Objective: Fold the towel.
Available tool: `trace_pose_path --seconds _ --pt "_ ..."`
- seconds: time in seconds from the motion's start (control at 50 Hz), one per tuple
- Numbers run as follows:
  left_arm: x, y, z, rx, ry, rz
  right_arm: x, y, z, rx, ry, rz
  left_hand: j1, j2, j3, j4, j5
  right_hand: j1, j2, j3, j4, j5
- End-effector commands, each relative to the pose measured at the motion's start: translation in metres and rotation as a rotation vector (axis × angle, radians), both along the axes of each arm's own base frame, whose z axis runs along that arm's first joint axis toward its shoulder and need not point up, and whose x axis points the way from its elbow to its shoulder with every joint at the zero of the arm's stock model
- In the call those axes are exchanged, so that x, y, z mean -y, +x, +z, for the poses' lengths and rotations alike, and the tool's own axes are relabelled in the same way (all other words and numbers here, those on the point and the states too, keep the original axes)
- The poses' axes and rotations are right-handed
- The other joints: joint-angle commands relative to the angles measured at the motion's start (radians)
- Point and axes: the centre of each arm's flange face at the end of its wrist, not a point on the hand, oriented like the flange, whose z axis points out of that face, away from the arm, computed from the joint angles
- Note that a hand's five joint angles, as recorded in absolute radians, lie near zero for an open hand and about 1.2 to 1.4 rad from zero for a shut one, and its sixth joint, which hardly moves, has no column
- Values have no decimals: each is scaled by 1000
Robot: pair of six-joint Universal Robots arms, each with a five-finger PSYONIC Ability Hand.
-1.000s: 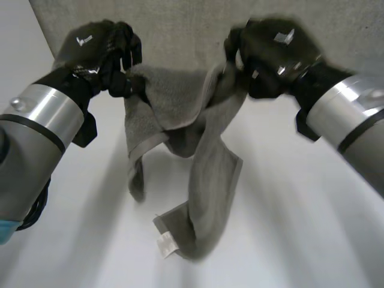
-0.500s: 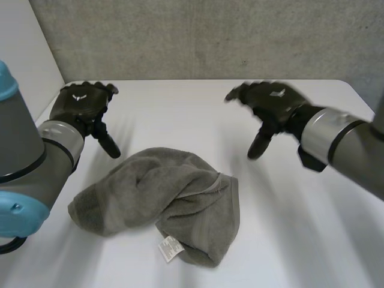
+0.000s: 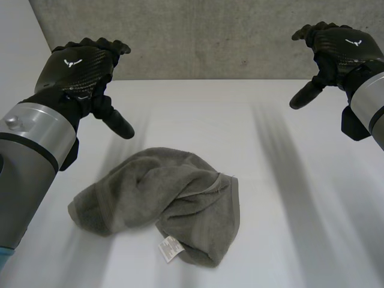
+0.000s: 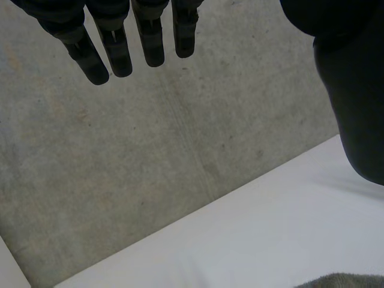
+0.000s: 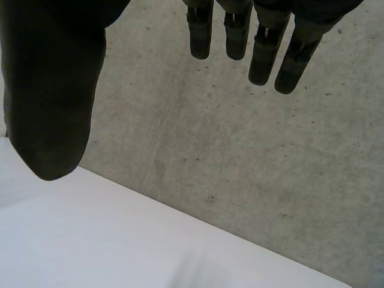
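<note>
**Both hands spread and held high, towel bunched on the table**

The left hand, black and glove-like, hangs in the air over the far left of the table with its back to the head camera. Its thumb juts down and to the right. In the left wrist view its fingers run straight and side by side, the thumb stands well apart from them, and nothing lies between. Its grey forearm reaches in from the near left.

The right hand is up at the far right in a mirrored pose, thumb pointing down and to the left. The right wrist view shows its fingers straight, its thumb wide of them, and the grasp empty.

The grey terry towel lies in a crumpled heap on the white table, near and left of centre. It sits nearer than the left hand, apart from it, and well apart from the right hand. A small white label sticks out at its near edge. A rough grey concrete wall stands behind the table's far edge.
</note>
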Motion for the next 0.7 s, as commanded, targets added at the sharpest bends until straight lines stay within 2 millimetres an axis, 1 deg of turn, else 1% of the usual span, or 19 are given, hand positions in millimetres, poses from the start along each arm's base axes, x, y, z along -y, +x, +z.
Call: trace_pose_path --seconds 0.02,0.18,0.2,0.22,0.26,0.28,0.32,0.34,0.38,0.4,0.44,0.46,0.48,0.5,0.54,0.56,0.6,0.66,0.7 --pt "1 0 -1 4 6 1 0 -3 0 -27 -11 -46 -52 -40 -34 -45 -41 -62 -68 -67 -76 -58" --pt "1 -1 -3 10 11 -2 -1 0 -1 -41 -10 -26 -17 -5 1 -9 -6 -62 -68 -67 -76 -58" --pt "0 -1 -6 16 22 -9 -1 1 1 -44 -15 -13 47 59 65 55 58 -62 -68 -67 -76 -58" --pt "-5 -3 -9 28 38 -23 -1 4 1 -64 -16 21 199 210 217 206 210 -62 -68 -67 -76 -58" --pt "-14 -6 -16 52 72 -51 -4 9 -2 -112 -1 73 305 317 323 313 316 -62 -68 -67 -76 -58" --pt "-14 -6 -16 52 72 -51 -4 9 -2 -112 -1 73 306 318 324 314 317 -62 -68 -67 -76 -58" --pt "-38 -13 -35 120 175 -139 -1 18 -33 -260 111 198 329 341 347 337 341 -62 -68 -67 -76 -58" --pt "-38 -13 -36 120 176 -140 -1 18 -33 -261 112 199 330 341 347 337 341 -62 -68 -67 -76 -58" --pt "-56 -13 -62 191 294 -203 -5 27 -61 -380 217 314 382 394 400 390 393 -62 -68 -67 -76 -58" --pt "-57 -13 -62 192 294 -203 -5 27 -61 -380 217 315 382 394 400 390 394 -62 -68 -67 -76 -58" --pt "-64 -11 -80 214 349 -233 -5 28 -79 -438 286 351 514 525 532 521 525 -62 -68 -67 -76 -58" --pt "-64 -11 -80 214 349 -233 -5 28 -79 -438 286 351 514 526 532 522 526 -62 -68 -67 -76 -58" --pt "-66 -13 -87 212 359 -252 -3 30 -88 -443 309 359 628 639 646 635 639 -62 -68 -67 -76 -58" --pt "-66 -13 -87 212 359 -252 -3 30 -88 -443 309 359 629 641 647 637 640 -62 -68 -67 -76 -58" --pt "-65 -17 -106 213 386 -274 5 34 -111 -448 352 373 761 772 779 768 772 -32 -38 -37 -46 -28" --pt "-65 -17 -106 213 386 -274 5 34 -111 -448 353 373 761 773 779 769 772 -32 -38 -36 -45 -28" --pt "-62 -20 -124 229 421 -279 10 39 -131 -452 368 388 764 776 782 772 775 10 4 5 -4 14" --pt "-60 -22 -133 241 444 -277 11 42 -140 -453 372 394 749 761 767 757 761 18 12 14 5 22" --pt "-55 -25 -150 269 492 -273 12 49 -159 -456 368 408 685 697 703 693 696 42 36 37 28 46"
